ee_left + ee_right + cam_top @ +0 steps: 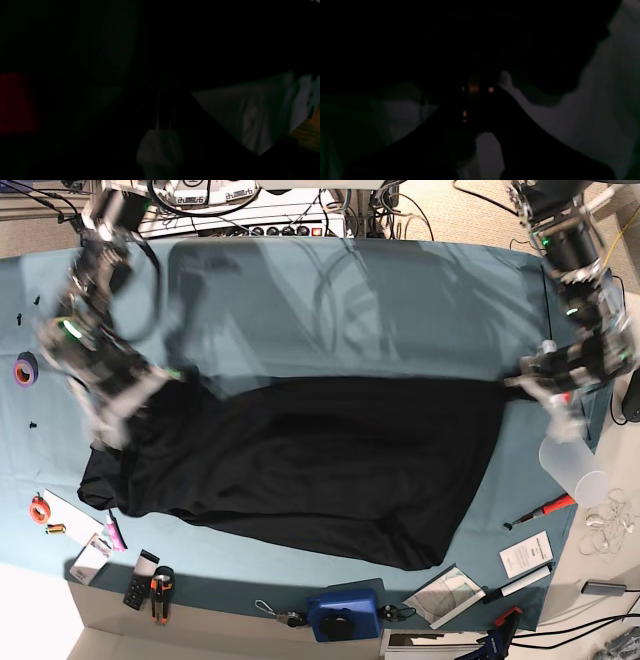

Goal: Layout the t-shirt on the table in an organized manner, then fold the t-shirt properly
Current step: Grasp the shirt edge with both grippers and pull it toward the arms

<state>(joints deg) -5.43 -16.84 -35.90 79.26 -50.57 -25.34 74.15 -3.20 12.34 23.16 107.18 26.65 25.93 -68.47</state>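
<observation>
T-shirt (300, 465) fabric is pinched in both of your pincers: the left gripper (527, 380) is clenched on one corner, the right gripper (150, 385) on another corner along the same edge. Between them the black shirt spreads, plain side up, across the teal table (380, 300).

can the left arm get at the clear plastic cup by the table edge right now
Probably not right away: the left hand is shut on a corner of the black cotton t-shirt. The clear plastic cup sits close below it, nothing between.
</observation>
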